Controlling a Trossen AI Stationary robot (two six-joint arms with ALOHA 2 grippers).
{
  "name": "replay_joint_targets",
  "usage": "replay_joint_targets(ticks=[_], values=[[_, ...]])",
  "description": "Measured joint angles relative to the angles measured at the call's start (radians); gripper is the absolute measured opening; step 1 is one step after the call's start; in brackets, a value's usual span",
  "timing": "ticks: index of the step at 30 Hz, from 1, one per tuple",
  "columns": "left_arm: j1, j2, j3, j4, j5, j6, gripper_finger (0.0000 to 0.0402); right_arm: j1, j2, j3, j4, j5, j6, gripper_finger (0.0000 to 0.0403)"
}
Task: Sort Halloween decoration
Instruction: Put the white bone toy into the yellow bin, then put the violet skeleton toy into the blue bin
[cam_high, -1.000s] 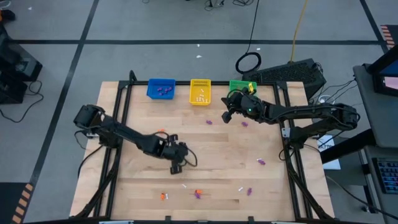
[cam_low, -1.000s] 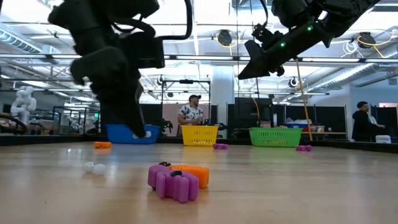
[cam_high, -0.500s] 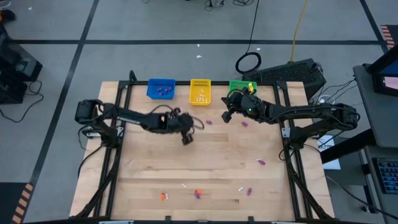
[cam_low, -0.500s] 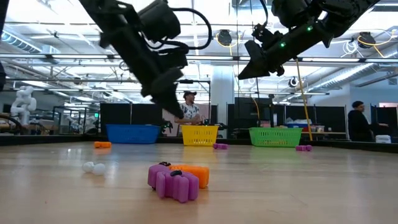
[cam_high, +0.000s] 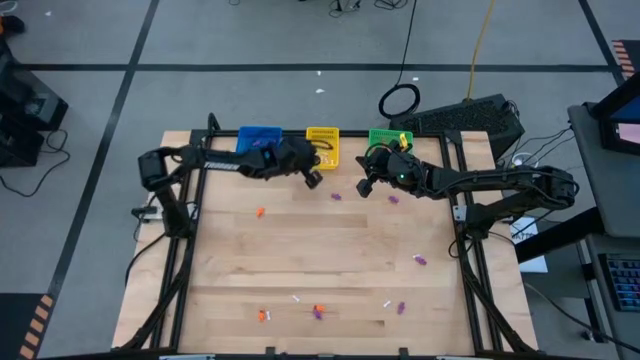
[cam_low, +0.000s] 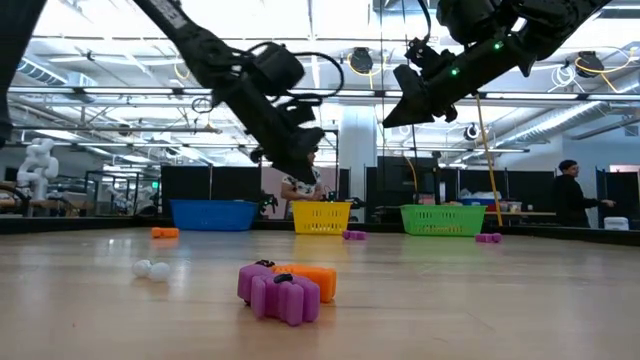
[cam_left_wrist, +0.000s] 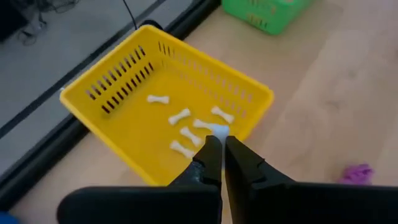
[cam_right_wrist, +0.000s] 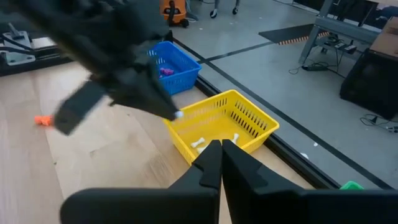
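Note:
Small orange, purple and white Halloween decorations lie scattered on the wooden table, among them a purple one (cam_low: 278, 293) and an orange one (cam_low: 310, 280) near the front edge. Several white bone-shaped ones (cam_left_wrist: 180, 116) lie in the yellow basket (cam_high: 322, 147). My left gripper (cam_high: 313, 178) hangs just before that basket's near wall, shut on a tiny white trinket (cam_left_wrist: 217, 132). My right gripper (cam_high: 365, 185) hovers shut and empty above the table, in front of the green basket (cam_high: 385, 138). My left gripper pinches the white trinket (cam_left_wrist: 217, 132) between its two fingertips, and only a small bit shows past them. The fingers slant down toward the table's far edge. The trinket is lifted clear, above the near wall of the yellow basket (cam_left_wrist: 249, 99).
A blue basket (cam_high: 259, 141) holding purple pieces stands left of the yellow one at the far edge. Loose pieces lie at mid-table: an orange one (cam_high: 260, 212) and purple ones (cam_high: 336, 196), (cam_high: 393, 199), (cam_high: 420, 260). More lie along the near edge (cam_high: 318, 311).
My left gripper has swung from the middle of the table toward the far edge and a little to the right, up to the yellow basket, rising slightly and staying shut. My right arm has kept still.

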Motion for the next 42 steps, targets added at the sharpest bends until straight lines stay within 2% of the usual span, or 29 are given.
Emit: replay_joint_targets(ticks=[6, 10, 14, 22, 25, 29, 36, 42], values=[[0.050, 0.127, 0.169, -0.142, 0.038, 0.055, 0.0001, 0.000, 0.000, 0.000, 0.000, 0.000, -0.003, 0.0002], [0.067, 0.183, 0.229, -0.176, 0.041, 0.057, 0.0001, 0.000, 0.000, 0.000, -0.002, 0.000, -0.003, 0.0002], [0.073, 0.195, 0.235, -0.166, 0.042, 0.059, 0.0015, 0.000, 0.000, 0.000, -0.003, 0.000, -0.007, 0.0002], [0.073, 0.189, 0.236, -0.164, 0.037, 0.155, 0.0084, 0.000, 0.000, 0.000, -0.001, 0.000, -0.007, 0.0002], [0.072, 0.189, 0.236, -0.167, 0.037, 0.178, 0.0093, -0.001, 0.000, 0.000, -0.013, -0.003, -0.010, 0.0002], [0.071, 0.189, 0.236, -0.155, 0.032, 0.189, 0.0077, -0.001, 0.000, 0.000, -0.053, -0.004, -0.011, 0.0002], [0.051, 0.128, 0.152, 0.001, 0.027, 0.180, 0.0008, -0.001, 0.000, 0.000, -0.067, -0.004, -0.010, 0.0002], [0.013, -0.003, 0.013, 0.126, 0.026, 0.178, 0.0007, -0.001, 0.000, 0.000, -0.067, -0.005, -0.003, 0.0002]])
